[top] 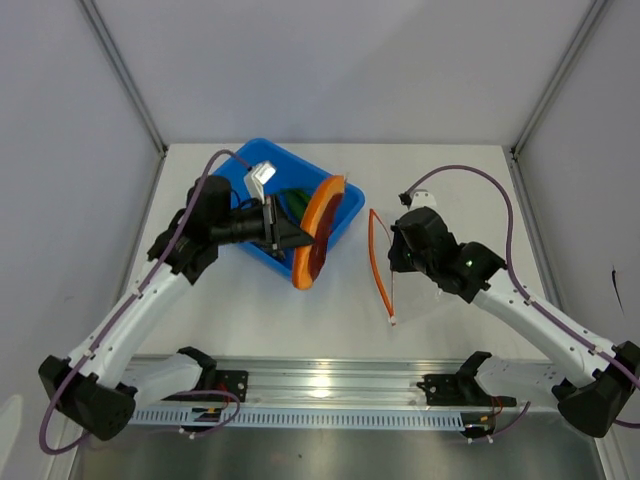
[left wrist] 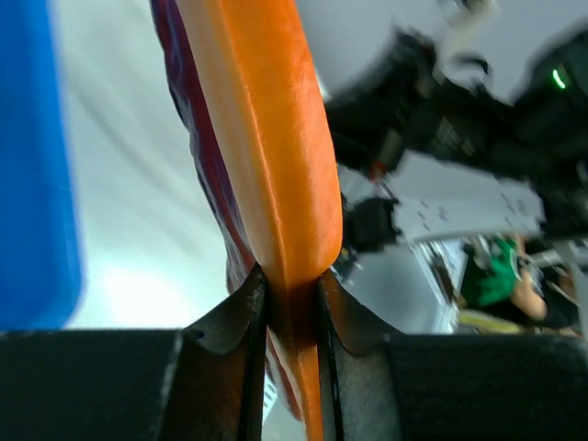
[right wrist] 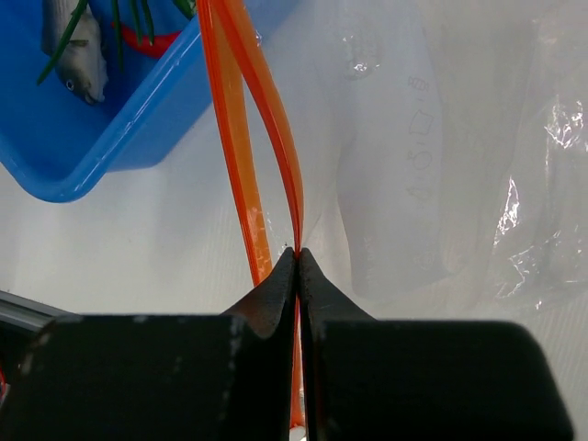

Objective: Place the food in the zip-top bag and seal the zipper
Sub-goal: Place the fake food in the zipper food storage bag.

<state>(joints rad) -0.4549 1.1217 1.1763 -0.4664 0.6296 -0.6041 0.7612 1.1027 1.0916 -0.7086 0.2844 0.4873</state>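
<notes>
The oval slice [top: 318, 232], orange on one face and purple-red on the other, hangs on edge in the air over the near rim of the blue tray [right wrist: 129, 138], between the tray and the zip-top bag [right wrist: 432, 165]. The left end effector [left wrist: 292, 303] is clamped on its thin edge, so the smooth, rigid-looking disc stands tall above the fingers. The bag hangs crinkled from the right end effector, its clear film catching glare. The right end effector [right wrist: 296, 266] is closed on one of the 2 orange-red zipper lips, midway along it; beyond the fingertips the lips part into a narrow slit. The step in hand looks like loading the slice. To do it well, I judge the mouth needs to gape wider than it does now, since the slice is the broadest piece. The slice should go in edge-first along the slit, not flat against it, with the right arm holding the lip taut so the limp film does not fold shut. The grip on a slick rounded edge could let the slice pivot, so a slow approach seems wise. In the tray lie a grey piece [right wrist: 78, 55], a green onion [right wrist: 119, 28] and a red chili [right wrist: 147, 41].
</notes>
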